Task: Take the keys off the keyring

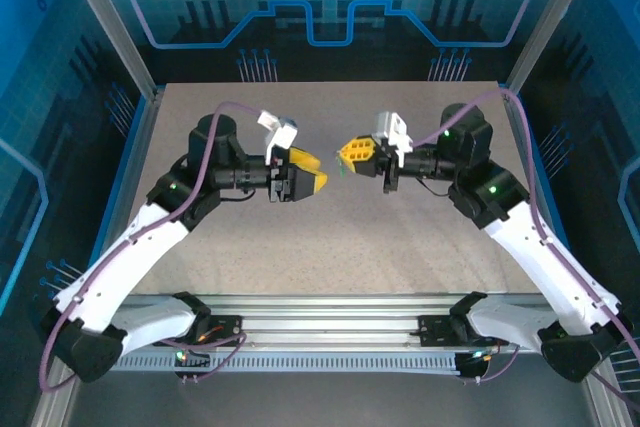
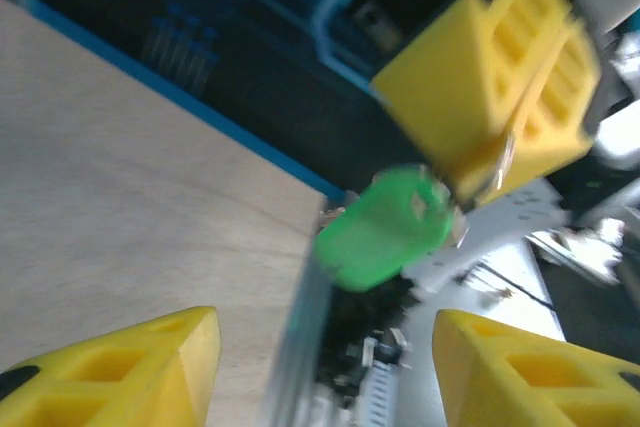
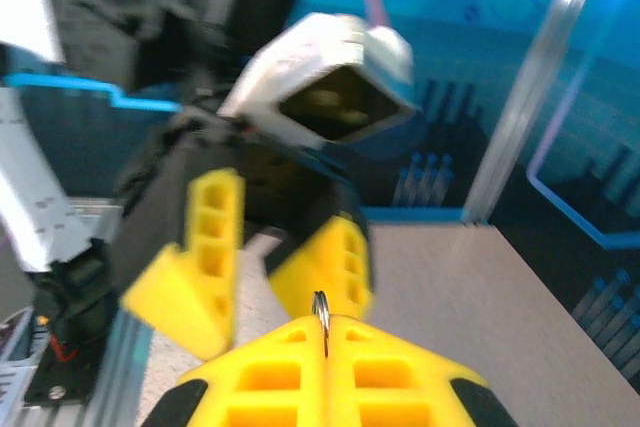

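Hovering over the table (image 1: 400, 247), my two grippers face each other, tips near but apart. My left gripper (image 1: 318, 173) is spread wide with nothing in it. My right gripper (image 1: 343, 151) has its fingers pressed together on the thin metal keyring (image 3: 320, 309), which pokes out of the seam between them. The keys (image 2: 385, 227), seen as one green-headed piece, hang just off my right fingertips. They sit ahead of the gap between my left fingers (image 2: 130, 367), touching neither. The metal stub is too blurred to make out.
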